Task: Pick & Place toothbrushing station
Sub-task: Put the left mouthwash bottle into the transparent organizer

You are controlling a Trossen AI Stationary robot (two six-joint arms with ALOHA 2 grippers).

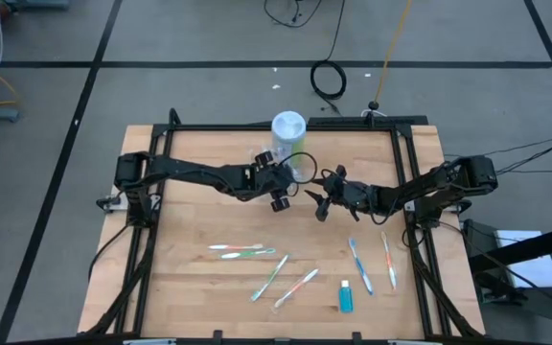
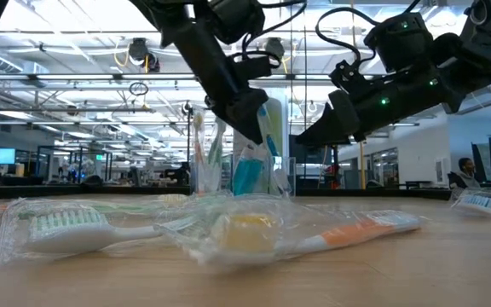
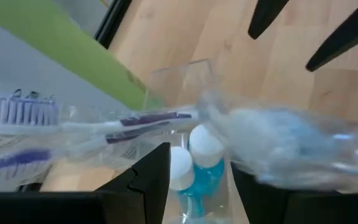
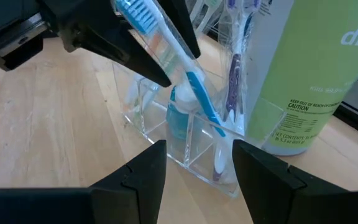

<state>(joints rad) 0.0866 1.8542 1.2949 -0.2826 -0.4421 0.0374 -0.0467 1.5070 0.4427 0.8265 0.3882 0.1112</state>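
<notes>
**Wrapped blue toothbrush let go in the clear organizer**

A slim blue-and-white toothbrush (image 4: 188,74) in crinkly clear wrap leans tilted between the left gripper's part-open fingers, its handle dipping into the clear acrylic organizer (image 4: 185,140) (thin walls, square compartments). Two small blue tubes (image 3: 201,163) with white caps stand inside, beside a purple toothbrush (image 4: 234,74). A round white-lidded green wipes canister (image 1: 288,132) stands at the organizer's 12 o'clock. The right gripper (image 1: 322,204), fingers part open, sits at its 4 o'clock. More wrapped pastel toothbrushes (image 1: 242,251) and one loose blue tube (image 1: 346,297) lie on the wood-grain table (image 1: 190,220) toward 6 o'clock.
</notes>
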